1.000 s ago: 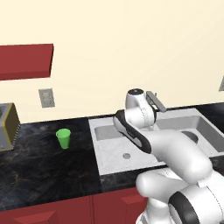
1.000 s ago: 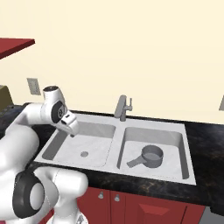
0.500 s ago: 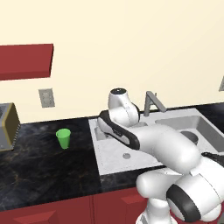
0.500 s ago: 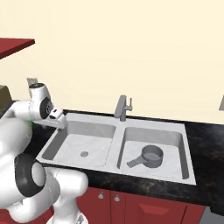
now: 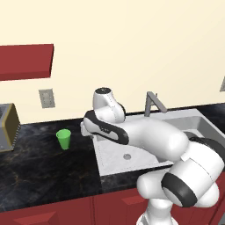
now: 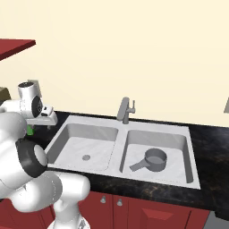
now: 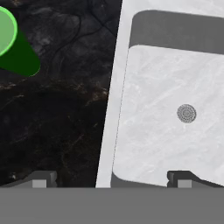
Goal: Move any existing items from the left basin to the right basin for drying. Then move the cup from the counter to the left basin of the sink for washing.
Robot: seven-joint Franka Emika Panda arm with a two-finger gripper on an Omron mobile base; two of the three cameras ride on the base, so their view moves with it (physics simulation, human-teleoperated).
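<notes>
The green cup (image 5: 64, 139) stands upright on the black counter (image 5: 39, 167), left of the sink (image 6: 120, 129). It shows again as the cup (image 7: 9, 40) at the top left of the hand view. My gripper (image 7: 111, 179) is open and holds nothing. It hangs over the sink's left rim, one fingertip (image 7: 41, 179) over the counter and the other over the left basin (image 7: 175, 87). From the base views, the gripper (image 5: 84, 127) (image 6: 48, 118) is right of the cup, apart from it. The grey pan (image 6: 153, 159) lies in the right basin (image 6: 179, 143). The left basin (image 6: 85, 145) holds nothing.
The grey faucet (image 5: 152, 104) rises at the middle of the sink's back edge. A boxy appliance (image 5: 7, 127) stands at the counter's far left. A wall outlet (image 5: 46, 98) and a red upper cabinet (image 5: 26, 61) are above the cup.
The arm has swung left, from over the sink to its left rim, nearer the cup. The jaws stayed open. Pan and cup have not moved.
</notes>
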